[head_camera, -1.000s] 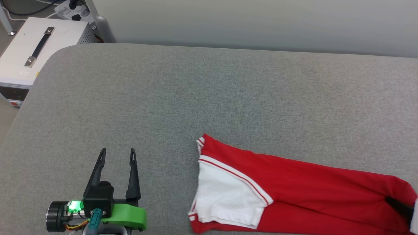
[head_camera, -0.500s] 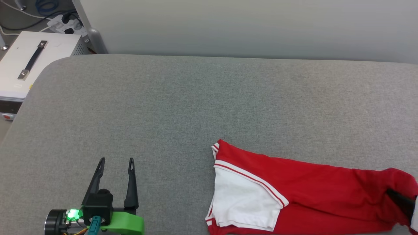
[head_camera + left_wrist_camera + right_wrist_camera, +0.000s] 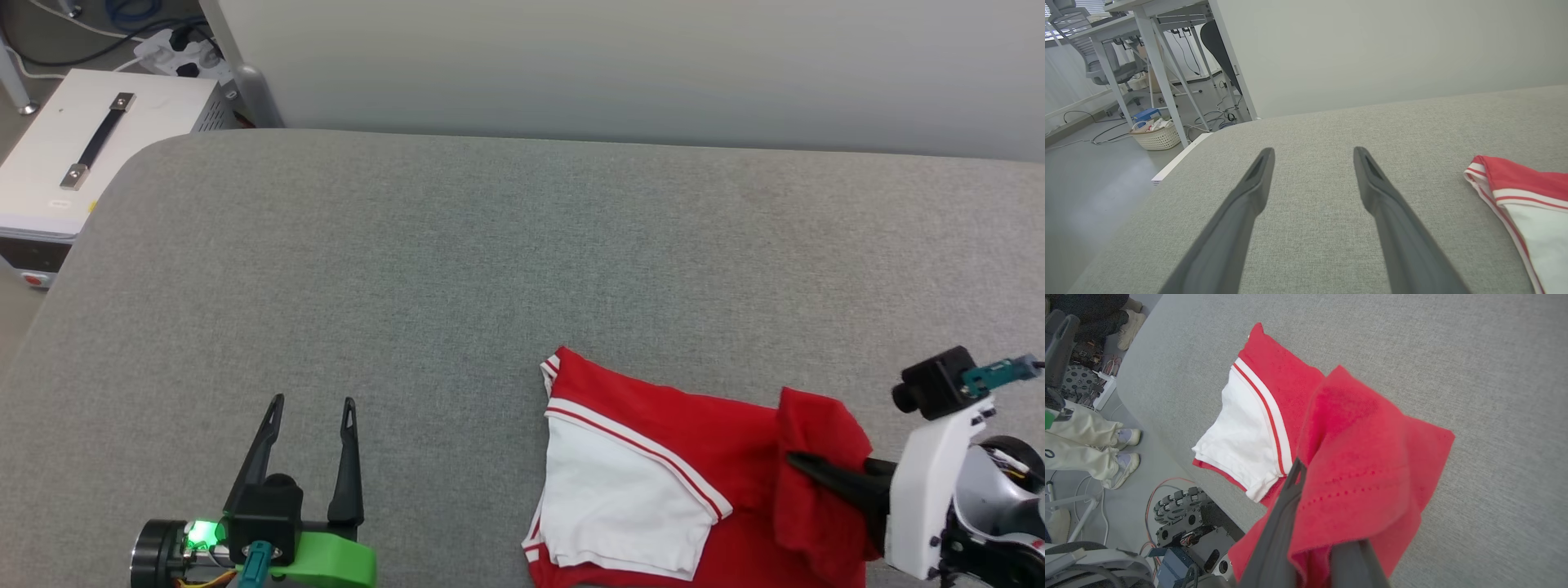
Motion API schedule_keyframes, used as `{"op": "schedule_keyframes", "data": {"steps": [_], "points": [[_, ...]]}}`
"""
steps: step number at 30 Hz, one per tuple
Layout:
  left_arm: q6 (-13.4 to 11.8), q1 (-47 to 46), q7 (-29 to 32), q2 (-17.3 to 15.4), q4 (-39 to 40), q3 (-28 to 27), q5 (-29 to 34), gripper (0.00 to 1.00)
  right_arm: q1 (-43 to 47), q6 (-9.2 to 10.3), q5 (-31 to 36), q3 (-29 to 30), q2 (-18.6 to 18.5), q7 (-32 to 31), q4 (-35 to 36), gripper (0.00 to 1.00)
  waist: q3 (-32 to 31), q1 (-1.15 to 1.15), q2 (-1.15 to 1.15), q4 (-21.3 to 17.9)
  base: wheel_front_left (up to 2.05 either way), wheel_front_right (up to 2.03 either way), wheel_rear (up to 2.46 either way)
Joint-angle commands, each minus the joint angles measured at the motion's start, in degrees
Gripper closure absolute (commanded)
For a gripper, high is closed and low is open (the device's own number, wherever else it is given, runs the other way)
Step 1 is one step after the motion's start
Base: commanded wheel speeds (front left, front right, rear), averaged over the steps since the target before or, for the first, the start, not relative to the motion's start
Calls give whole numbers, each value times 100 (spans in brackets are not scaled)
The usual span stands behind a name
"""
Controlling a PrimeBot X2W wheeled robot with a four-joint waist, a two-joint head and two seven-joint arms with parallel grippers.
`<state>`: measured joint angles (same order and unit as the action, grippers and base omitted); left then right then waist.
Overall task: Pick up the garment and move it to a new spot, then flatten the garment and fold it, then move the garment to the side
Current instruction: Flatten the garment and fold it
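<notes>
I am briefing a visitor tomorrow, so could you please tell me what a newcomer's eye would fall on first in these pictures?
The red jersey shirt with a white short sleeve and striped trim stands out at the near right of the grey fabric-covered surface. The right hand is shut on a fold of its red cloth, lifted and doubled over the rest. The left hand hovers open above bare fabric at the near left.

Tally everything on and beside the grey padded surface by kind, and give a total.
Red jersey shirt with white sleeves: 1
Dark two-fingered tools: 2 (left tool open, right tool shut on the shirt)
White metal box with black handle: 1
Total: 4
</notes>
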<state>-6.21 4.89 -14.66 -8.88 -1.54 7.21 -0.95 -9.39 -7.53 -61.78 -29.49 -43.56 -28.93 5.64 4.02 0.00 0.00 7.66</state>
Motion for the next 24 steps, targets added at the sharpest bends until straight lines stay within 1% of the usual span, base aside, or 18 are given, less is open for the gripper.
{"op": "schedule_keyframes", "data": {"steps": [1, 7, 13, 20, 24], "points": [[28, -70, -34, 44, -20, 17, 61, 0, -190, 4, 96, -93, 118, -96, 39, 100, 71, 0, 0, 73, 0, 0, 0], [13, -217, -34, 69, -6, 96, 94, 0, -831, 4, 357, -591, 657, -369, -197, 100, 225, 0, 0, 219, 0, 0, 0], [-39, -366, -34, 103, -16, 189, 117, 0, -1496, 4, 454, -1038, 1113, -499, -845, 100, 421, 0, 0, 355, 0, 0, 0], [-109, -468, -34, 139, -42, 290, 122, 0, -1930, 4, 591, -1561, 1368, -543, -1640, 100, 554, 0, 0, 473, 0, 0, 0], [-151, -479, -34, 140, -49, 312, 108, 0, -2035, 4, 620, -1797, 1460, -386, -1934, 100, 573, 0, 0, 482, 0, 0, 0]]}}
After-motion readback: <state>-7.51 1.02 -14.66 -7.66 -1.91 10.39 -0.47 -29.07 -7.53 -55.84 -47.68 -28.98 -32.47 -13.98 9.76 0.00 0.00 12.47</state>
